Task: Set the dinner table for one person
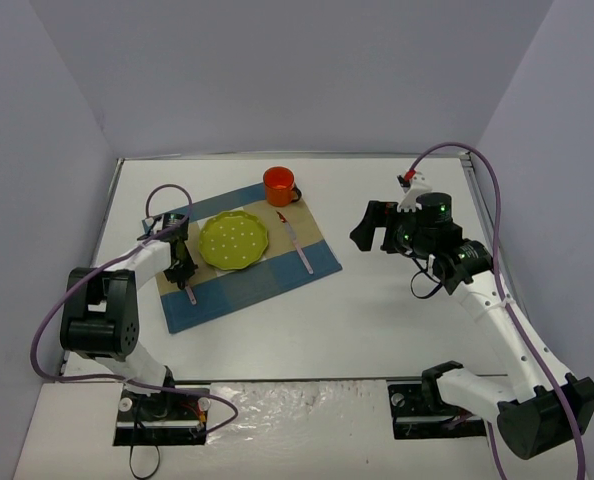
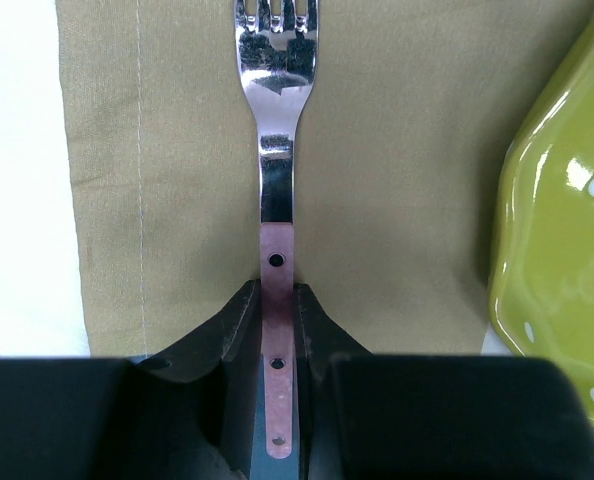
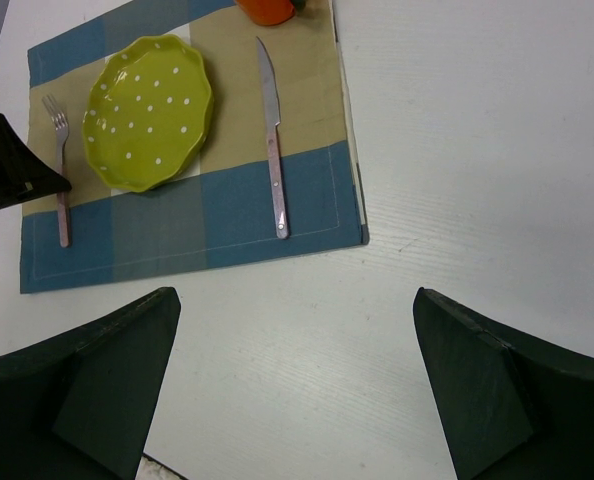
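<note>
Beside cropped plate [image 2: 557,230], fork [image 2: 275,150], tines cut off

placemat [image 3: 177,225]: fork [image 3: 63,215], plate [image 3: 149,112], knife [image 3: 274,140] side by side | right tool [image 3: 294,300] wide

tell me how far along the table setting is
Done: the plate and knife lie on the placemat, with the orange mug at its far edge. In hand: the left end effector grips the fork by its handle, left of the plate. Left: release it and withdraw. The right end effector hangs open, holding nothing.
</note>
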{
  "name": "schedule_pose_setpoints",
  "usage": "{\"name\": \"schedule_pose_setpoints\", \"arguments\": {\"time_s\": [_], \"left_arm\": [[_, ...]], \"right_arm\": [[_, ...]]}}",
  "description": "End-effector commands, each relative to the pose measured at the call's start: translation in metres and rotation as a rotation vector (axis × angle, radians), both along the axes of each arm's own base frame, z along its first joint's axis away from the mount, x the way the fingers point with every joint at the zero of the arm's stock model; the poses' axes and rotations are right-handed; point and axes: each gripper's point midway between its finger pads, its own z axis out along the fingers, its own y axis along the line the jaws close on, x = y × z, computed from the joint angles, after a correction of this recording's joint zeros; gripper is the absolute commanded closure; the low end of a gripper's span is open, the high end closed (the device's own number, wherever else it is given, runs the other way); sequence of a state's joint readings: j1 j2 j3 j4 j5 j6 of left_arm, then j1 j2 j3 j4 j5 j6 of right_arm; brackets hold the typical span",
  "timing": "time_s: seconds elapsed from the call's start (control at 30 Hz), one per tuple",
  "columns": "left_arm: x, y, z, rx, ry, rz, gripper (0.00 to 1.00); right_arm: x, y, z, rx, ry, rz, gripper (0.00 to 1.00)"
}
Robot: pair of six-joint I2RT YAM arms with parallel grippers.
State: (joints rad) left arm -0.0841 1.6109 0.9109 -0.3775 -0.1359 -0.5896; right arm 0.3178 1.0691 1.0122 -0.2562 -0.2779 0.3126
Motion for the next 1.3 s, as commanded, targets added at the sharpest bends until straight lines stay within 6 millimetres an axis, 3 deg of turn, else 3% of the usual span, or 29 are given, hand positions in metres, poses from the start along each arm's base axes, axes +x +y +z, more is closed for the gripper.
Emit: {"name": "schedule_pose_setpoints", "arguments": {"time_s": [0.0,1.1,1.17,1.27], "left_arm": [[-0.026,0.0,-0.009,0.001,0.082,-0.029,0.98],[-0.038,-0.006,-0.004,0.015,0.102,-0.079,0.96],[-0.04,-0.005,-0.003,0.018,0.106,-0.072,0.91],[-0.04,-0.002,0.003,0.034,0.097,-0.049,0.76]], "right_arm": [[0.006,-0.002,0.016,0.011,-0.063,-0.008,0.0],[0.0,-0.004,0.016,0.013,-0.074,-0.003,0.0],[0.0,-0.004,0.017,0.013,-0.076,-0.003,0.0],[0.0,-0.004,0.018,0.014,-0.079,-0.006,0.0]]}}
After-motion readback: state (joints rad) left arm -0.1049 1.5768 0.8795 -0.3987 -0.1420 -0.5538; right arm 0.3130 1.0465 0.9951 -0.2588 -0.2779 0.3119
